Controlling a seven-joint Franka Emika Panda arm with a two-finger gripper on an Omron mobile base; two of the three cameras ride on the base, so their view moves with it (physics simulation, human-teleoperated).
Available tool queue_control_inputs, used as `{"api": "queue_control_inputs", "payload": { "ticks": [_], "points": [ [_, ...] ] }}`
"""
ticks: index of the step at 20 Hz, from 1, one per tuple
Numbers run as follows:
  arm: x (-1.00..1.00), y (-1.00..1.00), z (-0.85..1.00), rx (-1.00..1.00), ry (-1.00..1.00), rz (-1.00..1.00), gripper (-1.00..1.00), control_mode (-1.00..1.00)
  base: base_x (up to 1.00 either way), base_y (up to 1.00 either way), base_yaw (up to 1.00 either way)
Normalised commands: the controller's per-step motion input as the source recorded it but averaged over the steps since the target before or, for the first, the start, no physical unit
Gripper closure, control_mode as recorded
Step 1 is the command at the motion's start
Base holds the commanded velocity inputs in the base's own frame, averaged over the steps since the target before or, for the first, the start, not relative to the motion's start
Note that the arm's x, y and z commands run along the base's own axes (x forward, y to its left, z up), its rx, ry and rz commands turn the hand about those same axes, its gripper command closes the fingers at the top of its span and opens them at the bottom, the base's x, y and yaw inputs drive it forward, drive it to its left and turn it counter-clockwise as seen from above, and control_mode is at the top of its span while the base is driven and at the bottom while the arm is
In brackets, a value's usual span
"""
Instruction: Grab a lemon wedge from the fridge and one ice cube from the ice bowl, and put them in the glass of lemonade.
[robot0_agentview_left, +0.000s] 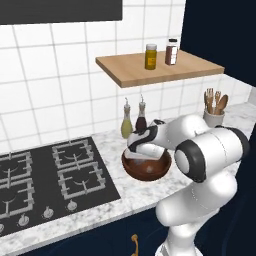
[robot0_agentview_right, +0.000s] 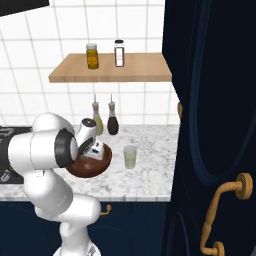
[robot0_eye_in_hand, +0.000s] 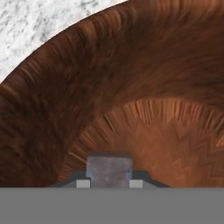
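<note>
The dark-brown wooden ice bowl (robot0_agentview_left: 148, 170) (robot0_agentview_right: 90, 166) (robot0_eye_in_hand: 65, 100) sits on the marble counter right of the stove. My gripper (robot0_eye_in_hand: 109, 183) reaches down inside it, the hand tilted over the bowl's rim in both base views. A small pale grey ice cube (robot0_eye_in_hand: 109, 167) sits between the fingertips (robot0_eye_in_hand: 83, 183), which press on both of its sides just above the bowl's floor. The glass of lemonade (robot0_agentview_right: 130, 156), a clear tumbler with pale yellow-green liquid, stands on the counter just right of the bowl. The lemon wedge and the fridge are out of view.
A black stove (robot0_agentview_left: 55, 175) lies left of the bowl. An oil bottle (robot0_agentview_left: 126, 125) and a dark bottle (robot0_agentview_left: 141, 120) stand behind it by the tiled wall. A wooden shelf (robot0_agentview_left: 160, 67) holds two jars. A utensil holder (robot0_agentview_left: 214, 117) stands far right. A navy cabinet door (robot0_agentview_right: 215, 125) stands right.
</note>
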Motion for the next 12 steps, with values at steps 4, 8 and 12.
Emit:
{"api": "queue_control_inputs", "payload": {
  "ticks": [4,8,12],
  "points": [
    [-0.32,-0.03,0.62,0.00,-0.01,0.04,1.00,-1.00,0.00,0.00,0.00],
    [-0.26,-0.03,0.77,-0.04,0.00,0.02,1.00,-1.00,0.00,0.00,0.00],
    [-0.20,-0.06,0.77,-0.12,0.01,0.00,1.00,-1.00,0.00,0.00,0.00]
  ]
}}
